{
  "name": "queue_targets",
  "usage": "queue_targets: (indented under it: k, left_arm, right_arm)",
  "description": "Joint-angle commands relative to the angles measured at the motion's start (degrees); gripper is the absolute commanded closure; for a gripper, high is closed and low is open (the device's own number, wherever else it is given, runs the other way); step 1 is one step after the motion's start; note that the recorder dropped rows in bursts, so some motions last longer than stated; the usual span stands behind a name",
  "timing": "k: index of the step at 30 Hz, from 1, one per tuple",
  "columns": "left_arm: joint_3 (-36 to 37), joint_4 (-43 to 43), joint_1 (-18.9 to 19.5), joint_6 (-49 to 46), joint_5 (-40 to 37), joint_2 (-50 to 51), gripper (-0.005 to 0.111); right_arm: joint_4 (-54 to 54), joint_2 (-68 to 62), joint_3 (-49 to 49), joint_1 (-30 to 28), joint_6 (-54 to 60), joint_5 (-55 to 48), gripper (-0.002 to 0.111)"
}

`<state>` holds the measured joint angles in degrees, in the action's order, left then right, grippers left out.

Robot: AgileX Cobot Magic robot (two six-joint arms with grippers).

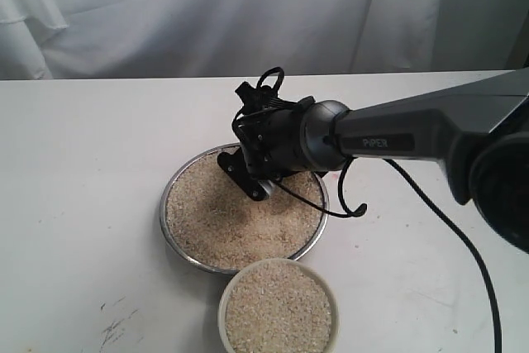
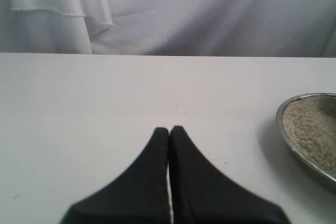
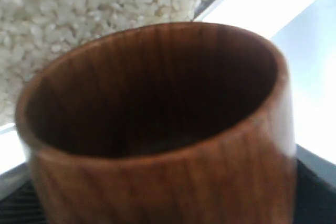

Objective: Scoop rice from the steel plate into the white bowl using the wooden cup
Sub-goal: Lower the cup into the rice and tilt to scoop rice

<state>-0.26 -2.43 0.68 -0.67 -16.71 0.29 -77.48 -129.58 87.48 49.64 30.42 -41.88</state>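
Observation:
The wooden cup (image 3: 173,182) fills the right wrist view, its dark inside holding no rice, and my right gripper is shut on it, with dark fingers (image 3: 315,187) showing at its sides. In the exterior view that gripper (image 1: 252,179) hangs low over the far part of the steel plate (image 1: 178,241), and the wrist hides the cup. Rice (image 1: 231,221) covers the plate. The white bowl (image 1: 221,312) stands just in front of it, full of rice (image 1: 277,307). My left gripper (image 2: 169,129) is shut and empty above bare table, left of the plate (image 2: 283,129).
A black cable (image 1: 355,204) loops down from the right arm past the plate's right rim. A white curtain (image 1: 207,14) hangs behind the white table (image 1: 83,163). Dark scuff marks (image 1: 111,332) lie near the front left.

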Motion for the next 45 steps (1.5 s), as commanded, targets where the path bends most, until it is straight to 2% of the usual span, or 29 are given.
queue_targets:
  k: [1, 15, 28, 45]
  left_arm:
    - [0.3, 0.0, -0.1, 0.2, 0.4, -0.3, 0.107]
    - [0.3, 0.0, -0.1, 0.2, 0.4, -0.3, 0.107]
    - [0.3, 0.0, -0.1, 0.2, 0.4, -0.3, 0.107]
    - [0.3, 0.0, -0.1, 0.2, 0.4, -0.3, 0.107]
  right_arm:
    - [-1.7, 0.4, 0.4, 0.8, -1.8, -1.5, 0.108]
    - [-1.9, -1.2, 0.4, 3.5, -2.4, -4.2, 0.108]
    - [6.7, -2.0, 0.3, 4.0, -0.3, -1.4, 0.108]
    - [12.4, -1.7, 0.3, 4.0, 2.8, 1.1, 0.108]
